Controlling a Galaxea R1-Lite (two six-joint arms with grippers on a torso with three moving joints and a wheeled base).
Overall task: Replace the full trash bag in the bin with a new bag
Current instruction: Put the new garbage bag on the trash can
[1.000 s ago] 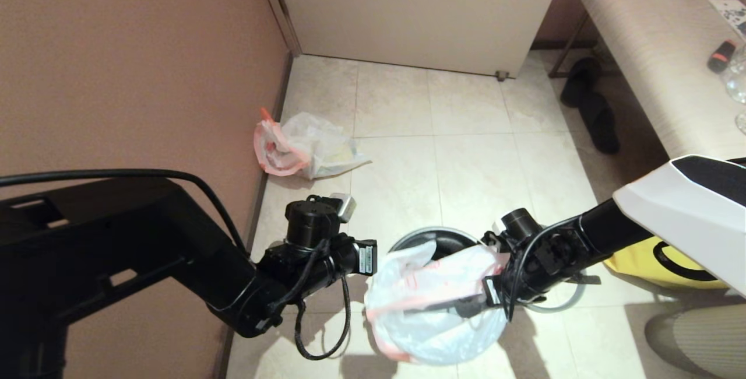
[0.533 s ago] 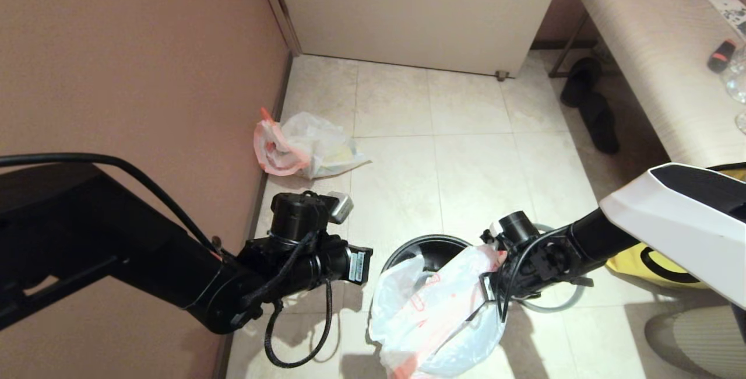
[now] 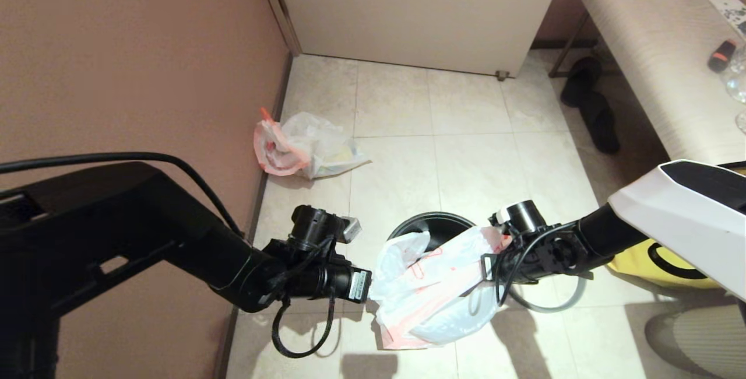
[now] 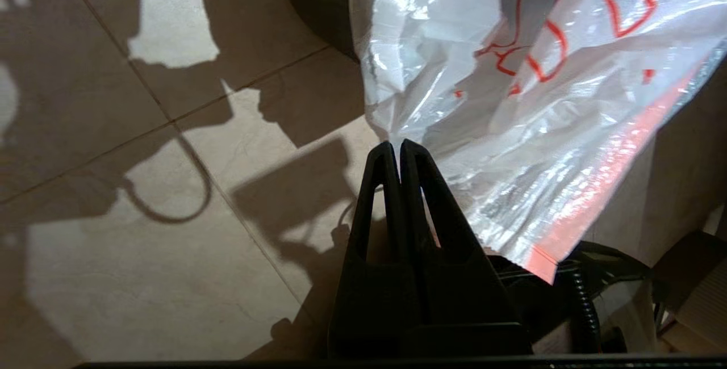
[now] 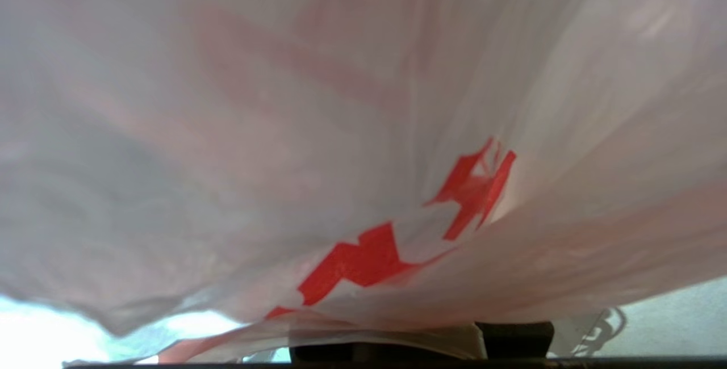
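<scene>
New thin translucent white plastic bag is held over small round glossy black bin by clamped right gripper; left gripper, pinched shut on bag's edge beside bin. Judged next: mouth spread over rim.

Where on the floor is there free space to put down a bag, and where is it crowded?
Free: the tiles between the full bag, the door and the slippers. Crowded: around the bin, where both grippers hold the new bag, with the grey ring and yellow bag beside.
</scene>
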